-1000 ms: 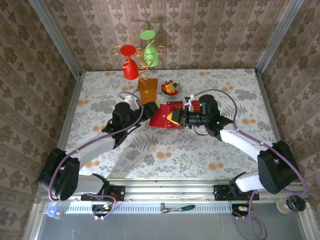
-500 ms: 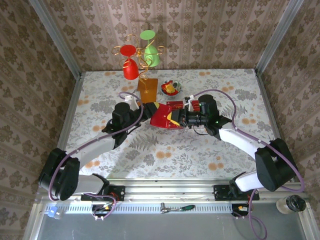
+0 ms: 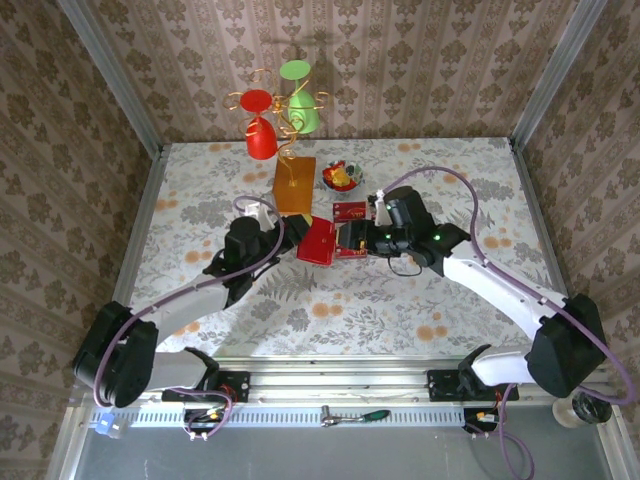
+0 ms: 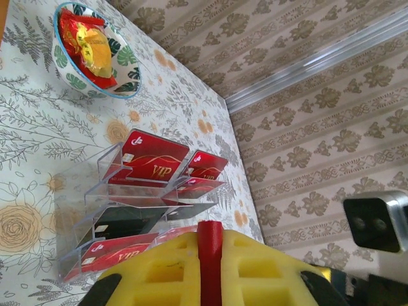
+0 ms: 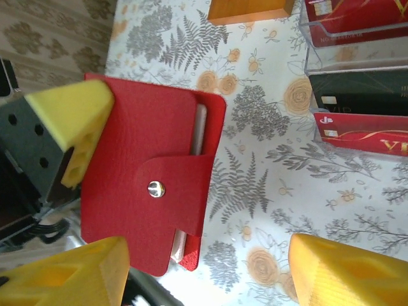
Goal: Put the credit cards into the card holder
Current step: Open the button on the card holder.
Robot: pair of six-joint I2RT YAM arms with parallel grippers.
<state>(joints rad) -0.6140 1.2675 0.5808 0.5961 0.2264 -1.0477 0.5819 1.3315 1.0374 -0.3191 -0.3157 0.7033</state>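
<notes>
The left pincer [image 4: 210, 268] grips the card holder [image 5: 146, 185] by one edge, mid-surface [image 3: 400, 300]. The right pincer [image 5: 210, 277] is released. The cards [image 4: 156, 162] wait in the tray [image 4: 83, 210] at one o'clock. With a one-sided grip, the holder could pivot or slip.

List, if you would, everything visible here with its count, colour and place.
card holder: one, red, snapped shut, mid-table in the left pincer's grip
credit cards: at least four, red with gold VIP lettering or black, standing in the tray
tray: one, clear plastic, just right of the card holder
bowl: one, leaf-patterned, behind the tray
sweets: a few, red and yellow, in the bowl
block: one, orange, left of the bowl
red glass: one, hung above the block
green glass: one, hung beside the red glass
table: one, floral cloth
left pincer: one, yellow, shut on the card holder
right pincer: one, yellow, open by the card holder
</notes>
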